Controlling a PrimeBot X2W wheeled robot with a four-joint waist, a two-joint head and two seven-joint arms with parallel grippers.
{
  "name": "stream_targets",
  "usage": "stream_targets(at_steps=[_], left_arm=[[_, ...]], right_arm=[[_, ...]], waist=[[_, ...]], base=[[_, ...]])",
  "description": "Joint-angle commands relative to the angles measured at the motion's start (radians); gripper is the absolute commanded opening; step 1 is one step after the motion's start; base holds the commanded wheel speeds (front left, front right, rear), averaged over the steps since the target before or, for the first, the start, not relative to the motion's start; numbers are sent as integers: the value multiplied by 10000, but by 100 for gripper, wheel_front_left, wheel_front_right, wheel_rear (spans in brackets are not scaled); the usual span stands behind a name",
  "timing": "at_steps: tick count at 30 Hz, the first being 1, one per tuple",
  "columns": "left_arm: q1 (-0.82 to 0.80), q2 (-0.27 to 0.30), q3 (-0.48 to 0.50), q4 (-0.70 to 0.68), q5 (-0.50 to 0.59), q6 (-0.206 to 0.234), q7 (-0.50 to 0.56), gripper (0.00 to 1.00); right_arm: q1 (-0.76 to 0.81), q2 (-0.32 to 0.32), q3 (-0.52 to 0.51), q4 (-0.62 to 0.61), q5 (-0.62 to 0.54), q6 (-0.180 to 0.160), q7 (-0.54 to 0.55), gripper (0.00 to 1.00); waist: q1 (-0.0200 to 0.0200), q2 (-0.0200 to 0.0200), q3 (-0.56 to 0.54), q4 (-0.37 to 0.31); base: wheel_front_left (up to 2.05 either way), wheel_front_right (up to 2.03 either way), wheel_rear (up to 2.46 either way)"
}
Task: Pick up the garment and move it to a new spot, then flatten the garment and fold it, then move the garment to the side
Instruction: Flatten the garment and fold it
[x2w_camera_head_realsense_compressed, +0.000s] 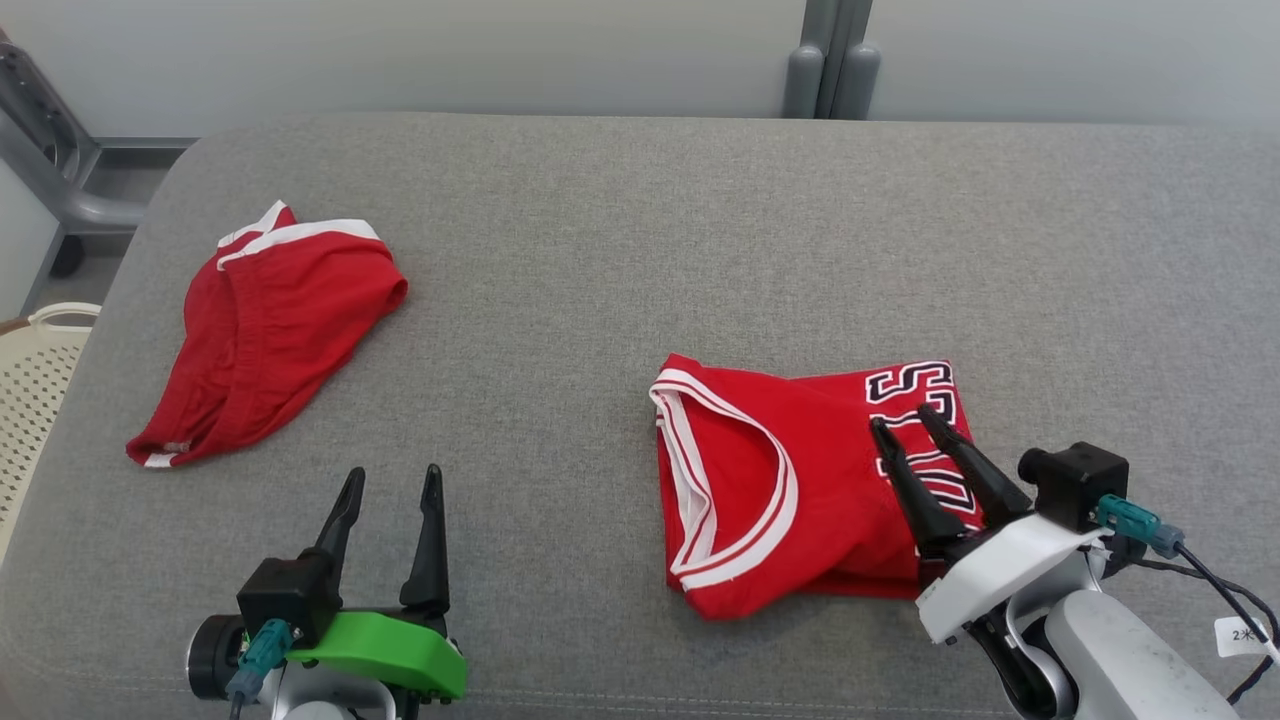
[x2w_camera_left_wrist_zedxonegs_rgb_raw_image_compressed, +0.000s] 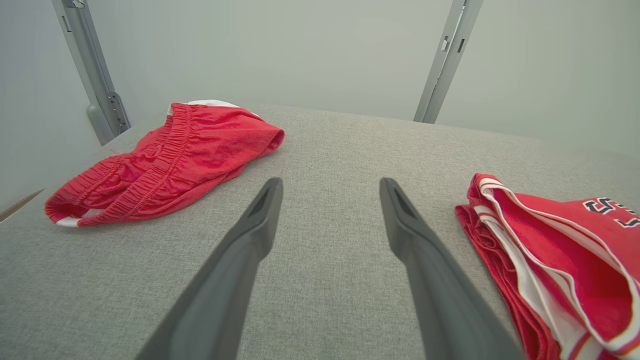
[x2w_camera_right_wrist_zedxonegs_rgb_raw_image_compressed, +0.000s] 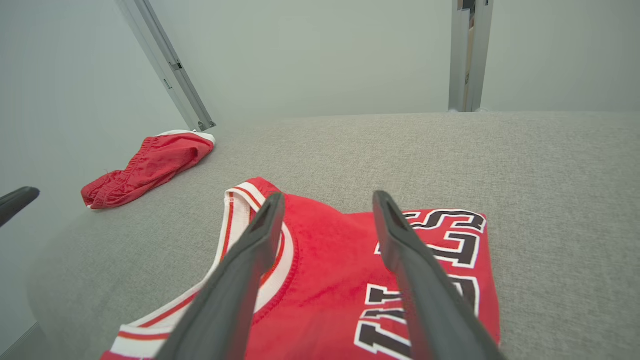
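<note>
The garment, a red jersey (x2w_camera_head_realsense_compressed: 770, 480) (x2w_camera_right_wrist_zedxonegs_rgb_raw_image_compressed: 325, 280) (x2w_camera_left_wrist_zedxonegs_rgb_raw_image_compressed: 560, 255) with white trim and black-and-white letters, lies folded on the grey cushioned surface (x2w_camera_head_realsense_compressed: 640, 230) at the right front. Above its lettered right part hangs my right gripper (x2w_camera_head_realsense_compressed: 905, 422) (x2w_camera_right_wrist_zedxonegs_rgb_raw_image_compressed: 327, 200), jaws open and nothing between them. Its fingers (x2w_camera_right_wrist_zedxonegs_rgb_raw_image_compressed: 250, 260) point over the jersey's collar and letters. My left gripper (x2w_camera_head_realsense_compressed: 392, 480) (x2w_camera_left_wrist_zedxonegs_rgb_raw_image_compressed: 330, 187) stands open at the front left over bare fabric, apart from the jersey, holding nothing.
Red shorts (x2w_camera_head_realsense_compressed: 265, 325) (x2w_camera_left_wrist_zedxonegs_rgb_raw_image_compressed: 165, 160) (x2w_camera_right_wrist_zedxonegs_rgb_raw_image_compressed: 150, 167) with white trim lie bunched at the left. A cream perforated basket (x2w_camera_head_realsense_compressed: 35, 390) stands beyond the surface's left edge. Grey metal posts (x2w_camera_head_realsense_compressed: 830, 60) rise behind the far edge.
</note>
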Motion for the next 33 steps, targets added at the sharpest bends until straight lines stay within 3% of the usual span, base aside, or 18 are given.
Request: stream_targets(at_steps=[1,18,27,33], left_arm=[[18,19,40,-52,70,-14,-36,100],[-193,19,89,-26,74,-52,-36,100],[-238,19,100,17,68,-93,-36,100],[-293,19,68,62,80,-112,-36,100]], right_arm=[[86,53,-78,117,-192,-1,47,0],[-353,485,-351,2281,-1562,-1,-46,0],[-285,887,270,2753,-1509,-1,-58,0],[-160,996,1219,2609,-1208,-1,-60,0]], waist=[[0,0,34,-7],[0,0,256,56],[0,0,296,66],[0,0,305,130]], base=[[0,0,0],[0,0,0],[0,0,0],[0,0,0]])
